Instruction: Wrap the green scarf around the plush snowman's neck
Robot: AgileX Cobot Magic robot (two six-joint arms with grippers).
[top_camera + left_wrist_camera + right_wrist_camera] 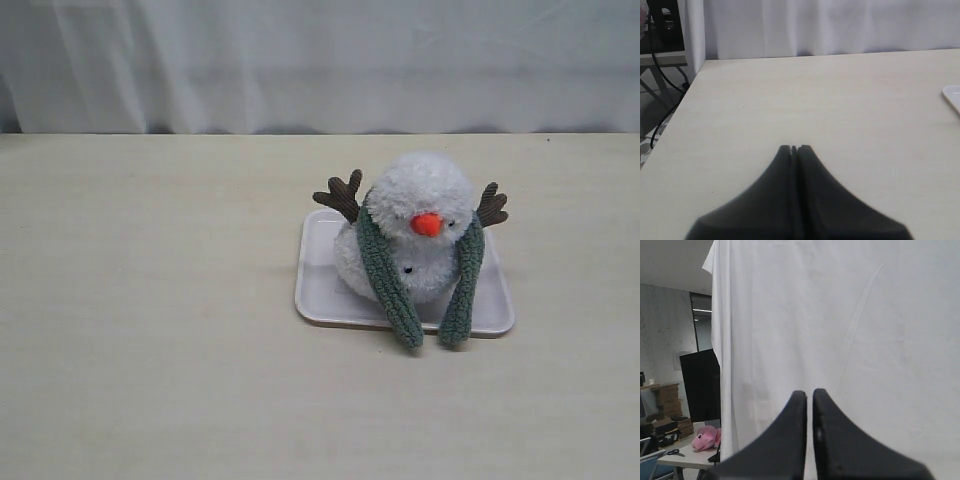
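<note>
Exterior view: the plush snowman (424,205), a fluffy white toy of 2 rounded balls with an orange nose and brown corduroy twig arms, sat upright on a shallow white tray (318,290) with rounded corners. The tray rested right of centre on a pale, faintly grained table (150,330). The green scarf (385,270), a ribbed, fuzzy dull-green strip, lay draped about the neck (428,246). Its 2 rounded ends hung down the front of the body, 1 on each side of the nose, and reached over the tray's near rim. A white curtain (320,60) in soft folds closed off the background. Neither arm appeared here.

Left wrist view: the left gripper (794,148), matte black and tapering, was clenched with its tips pressed together on nothing. It was poised over bare tabletop, with only a corner of the tray at the edge of the picture, well apart from it.

Right wrist view: the right gripper (810,394), also smooth black, was closed and empty, with only a thin slit between its fingers. It faced the white curtain, away from the table. A pink plush toy (705,438) lay on a distant bench.
</note>
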